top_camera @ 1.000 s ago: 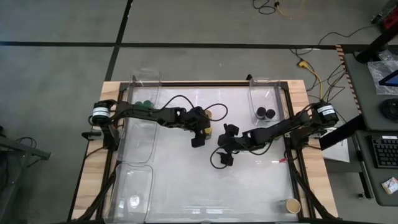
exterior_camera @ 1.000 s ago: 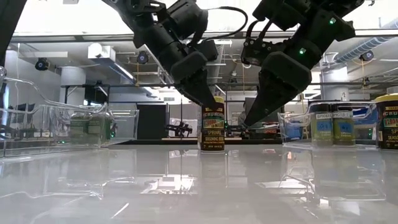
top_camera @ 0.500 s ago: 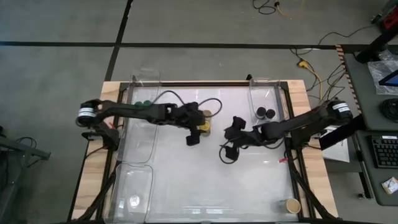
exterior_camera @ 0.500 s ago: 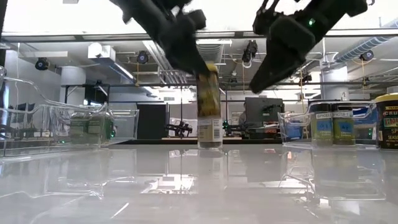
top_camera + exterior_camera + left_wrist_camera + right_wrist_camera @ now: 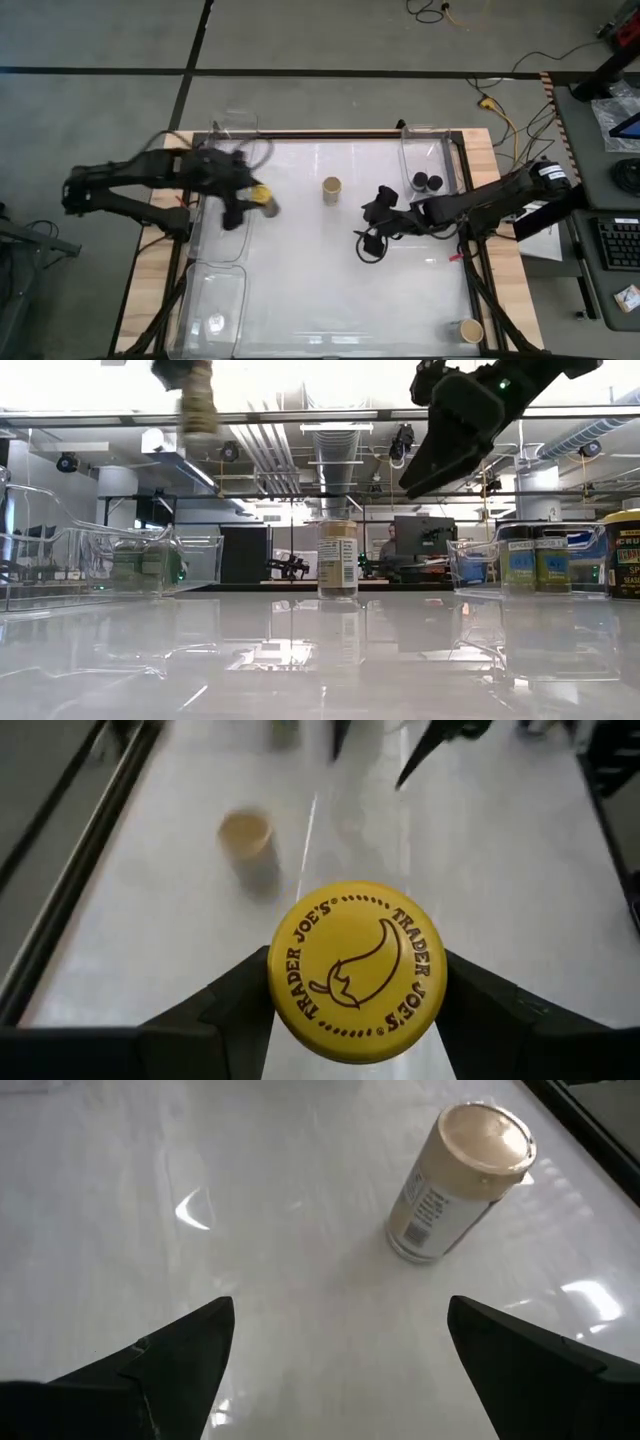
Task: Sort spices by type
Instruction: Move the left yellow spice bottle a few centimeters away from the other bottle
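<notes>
Left claw [image 5: 245, 200] is pinching a small yellow-lidded cylindrical spice jar [image 5: 357, 972], carrying it left of the upright tan-lidded jar [image 5: 331, 188] mid-tabletop, likely for binning. Right claw [image 5: 372, 228] is hovering spread, right of that jar.

Left end effector [image 5: 243, 205] holds a jar [image 5: 262, 197] above the surface's [image 5: 330, 290] left side, beside the left bin [image 5: 228, 150]. One jar [image 5: 331, 188] stands mid-surface; right end effector [image 5: 372, 228] hovers to its right. Two jars [image 5: 426, 182] sit in the right bin [image 5: 425, 135].

Grey floor [image 5: 100, 35] with dark lines, possibly taped, desk [image 5: 600, 150] beside
</notes>
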Robot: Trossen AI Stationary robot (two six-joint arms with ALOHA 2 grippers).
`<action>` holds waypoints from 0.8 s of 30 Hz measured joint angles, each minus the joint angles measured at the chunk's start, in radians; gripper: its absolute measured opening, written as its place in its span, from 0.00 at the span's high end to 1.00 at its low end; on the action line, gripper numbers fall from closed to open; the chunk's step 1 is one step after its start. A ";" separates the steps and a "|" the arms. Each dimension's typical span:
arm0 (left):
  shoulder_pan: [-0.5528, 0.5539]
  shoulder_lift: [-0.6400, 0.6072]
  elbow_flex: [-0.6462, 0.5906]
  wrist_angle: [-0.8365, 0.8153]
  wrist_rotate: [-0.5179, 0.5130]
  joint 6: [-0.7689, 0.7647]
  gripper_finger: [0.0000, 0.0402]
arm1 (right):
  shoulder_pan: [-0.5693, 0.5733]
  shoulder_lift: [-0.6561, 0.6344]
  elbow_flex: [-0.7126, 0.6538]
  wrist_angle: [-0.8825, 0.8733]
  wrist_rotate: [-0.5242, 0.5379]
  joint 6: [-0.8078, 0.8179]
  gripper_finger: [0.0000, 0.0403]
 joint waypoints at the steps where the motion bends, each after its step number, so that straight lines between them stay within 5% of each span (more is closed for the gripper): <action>1: 0.000 -0.035 0.000 -0.052 -0.017 -0.030 0.48 | 0.000 0.010 0.000 0.001 0.008 0.004 0.11; 5: 0.001 -0.139 -0.008 -0.212 -0.100 -0.118 0.48 | 0.000 0.052 0.000 0.026 0.010 0.018 0.11; 14: 0.004 -0.308 -0.214 -0.218 -0.144 -0.201 0.48 | 0.001 0.104 0.000 0.126 0.008 0.044 0.11; 24: 0.003 -0.365 -0.499 -0.099 -0.065 -0.160 0.48 | 0.002 0.089 0.017 0.125 0.008 0.050 0.11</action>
